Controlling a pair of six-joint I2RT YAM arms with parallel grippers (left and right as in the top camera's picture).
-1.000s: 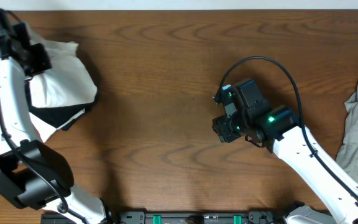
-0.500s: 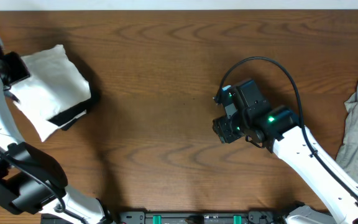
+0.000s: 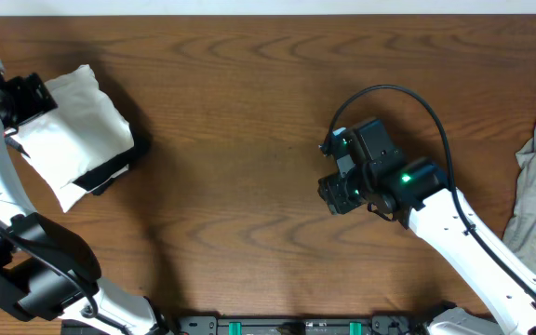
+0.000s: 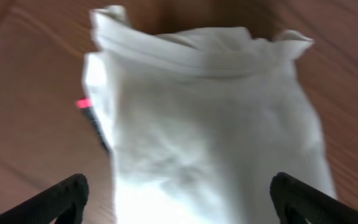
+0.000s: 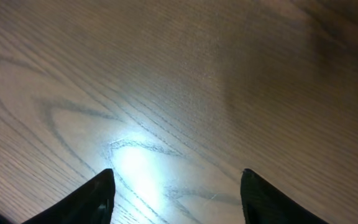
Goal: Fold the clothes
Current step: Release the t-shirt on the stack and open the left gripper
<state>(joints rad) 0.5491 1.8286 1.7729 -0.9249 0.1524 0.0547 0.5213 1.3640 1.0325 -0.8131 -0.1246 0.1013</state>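
Two open grippers, nothing gripped, above wooden table (image 3: 249,112).
Left gripper (image 4: 179,199) at far-left corner, tilted over folded white T-shirt (image 3: 77,126), fingers (image 4: 64,196) spread wide; right gripper (image 5: 178,186) near the middle, pointed down at bare wood, jaws apart.

glare is shining off the worktop (image 5: 138,165) in the right wrist view; the shirt (image 4: 210,124) is looking blurred in the left; overhead shadows are lying soft.

Table (image 3: 240,121) lies open between T-shirt (image 3: 74,130) and right arm (image 3: 463,228).
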